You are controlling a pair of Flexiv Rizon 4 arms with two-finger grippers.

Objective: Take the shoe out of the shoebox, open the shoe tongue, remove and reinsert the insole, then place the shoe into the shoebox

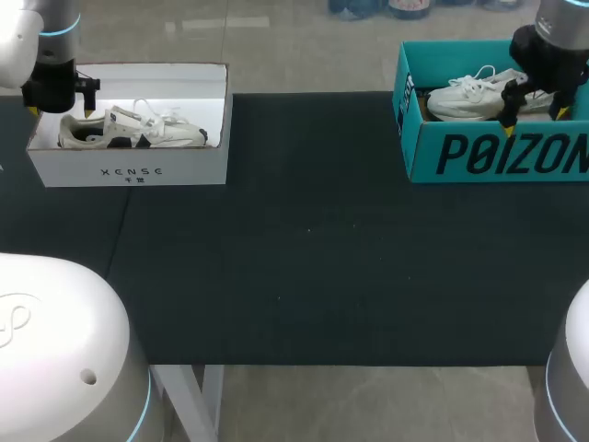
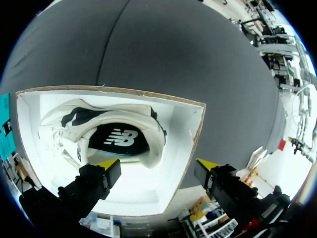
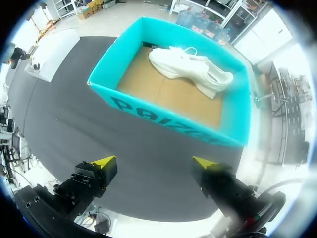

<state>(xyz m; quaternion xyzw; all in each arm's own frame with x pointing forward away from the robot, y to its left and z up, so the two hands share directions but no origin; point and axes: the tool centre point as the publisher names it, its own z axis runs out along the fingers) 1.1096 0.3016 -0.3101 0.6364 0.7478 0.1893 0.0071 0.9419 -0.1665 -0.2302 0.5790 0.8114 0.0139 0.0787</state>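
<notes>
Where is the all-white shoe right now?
In the head view the all-white shoe lies inside the teal shoebox at the far right corner of the table, with the open right gripper hanging close by.

You saw large dark lettering on the teal shoebox (image 1: 497, 152) front, far right corner of the table (image 1: 304, 239) | small dark lettering on the white shoebox (image 1: 129, 170) front, far left corner | white logo on the insole (image 2: 119, 141) inside it

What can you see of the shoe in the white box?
The shoe is a white trainer with black side panels, white laces and a dark insole visible through its opening. It looks like leather and mesh. It rests in the white box, heel toward the left hand, which hangs open above it without touching.
</notes>
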